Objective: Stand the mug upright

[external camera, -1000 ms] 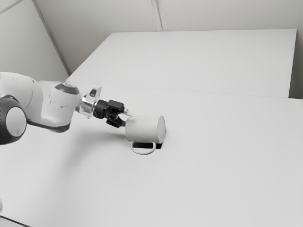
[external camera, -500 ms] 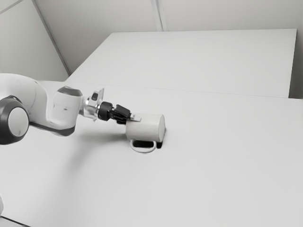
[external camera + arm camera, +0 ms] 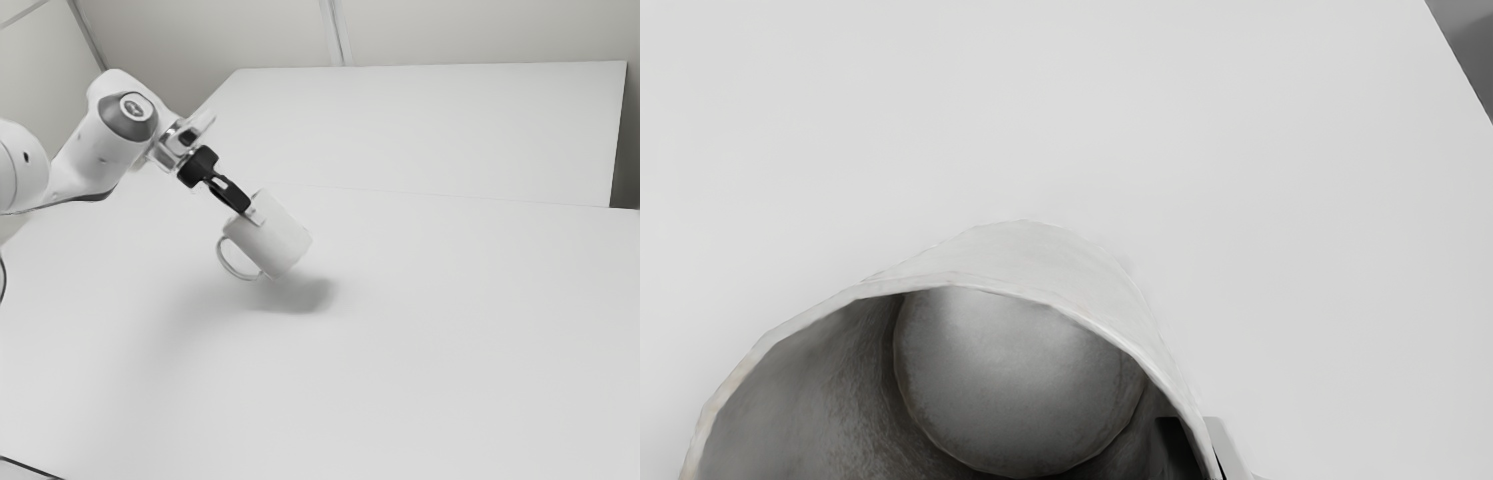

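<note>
Mug [image 3: 272, 240] tilted, gripped by hand [image 3: 254, 215], abv tbl [image 3: 450, 350].

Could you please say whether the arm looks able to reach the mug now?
Apparently yes: the pincer grips the tilted mug by its wall, one finger inside its open rim.

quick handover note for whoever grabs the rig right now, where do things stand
Hand: shut on the mug's wall, one finger inside, one outside.
Mug: tilted, mouth up toward the hand, base down toward the exterior view's right; it looks clear of the table, its shadow below.
Done: mug gripped and apparently raised.
Left: finish righting it, set its base flat on the table, let go, back off.
</note>
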You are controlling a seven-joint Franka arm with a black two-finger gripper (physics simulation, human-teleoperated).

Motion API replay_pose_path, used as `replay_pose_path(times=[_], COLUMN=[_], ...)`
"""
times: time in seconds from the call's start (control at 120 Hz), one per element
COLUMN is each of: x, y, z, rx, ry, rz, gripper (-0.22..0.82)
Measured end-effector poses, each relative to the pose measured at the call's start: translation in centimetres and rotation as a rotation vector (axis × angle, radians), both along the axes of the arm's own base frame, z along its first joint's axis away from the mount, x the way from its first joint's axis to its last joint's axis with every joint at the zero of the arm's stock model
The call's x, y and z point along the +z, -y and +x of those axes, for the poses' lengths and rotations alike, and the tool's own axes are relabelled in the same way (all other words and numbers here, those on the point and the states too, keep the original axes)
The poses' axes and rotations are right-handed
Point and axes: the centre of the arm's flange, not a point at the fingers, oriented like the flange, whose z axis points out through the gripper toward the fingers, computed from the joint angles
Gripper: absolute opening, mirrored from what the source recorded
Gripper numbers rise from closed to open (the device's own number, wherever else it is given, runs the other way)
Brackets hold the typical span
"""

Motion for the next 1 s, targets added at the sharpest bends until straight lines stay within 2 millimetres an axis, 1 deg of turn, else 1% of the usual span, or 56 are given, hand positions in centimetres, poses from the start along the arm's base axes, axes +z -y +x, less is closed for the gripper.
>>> replay_pose_path(times=[0.042, 0.092, 0.158, 0.267, 0.392, 0.433, 0.575, 0.642, 0.7, 0.783, 0.867, 0.933, 1.0], x=[1.2, 1.8, 1.9, 1.3, -1.8, -2.8, -7.0, -8.1, -8.6, -8.8, -8.2, -6.8, -3.6], y=[0.5, 0.9, 1.3, 1.5, 1.3, 1.2, 1.2, 1.2, 1.3, 1.3, 1.3, 1.3, 1.3], z=[0.4, 0.6, 0.9, 0.7, 0.1, 0.1, 0.3, 0.4, 0.3, 0.3, 0.3, 0.2, -0.3], rx=[-0.027, -0.043, -0.041, 0.004, 0.081, 0.108, 0.185, 0.222, 0.251, 0.294, 0.335, 0.368, 0.406], ry=[0.000, -0.012, -0.016, -0.017, -0.029, -0.034, -0.087, -0.102, -0.115, -0.125, -0.123, -0.109, -0.075], rz=[0.121, 0.257, 0.405, 0.567, 0.662, 0.676, 0.699, 0.702, 0.702, 0.698, 0.692, 0.687, 0.678], gripper=[-0.17, -0.17, -0.18, -0.18, -0.18, -0.18, -0.18, -0.16, -0.10, 0.09, 0.26, 0.35, 0.42])
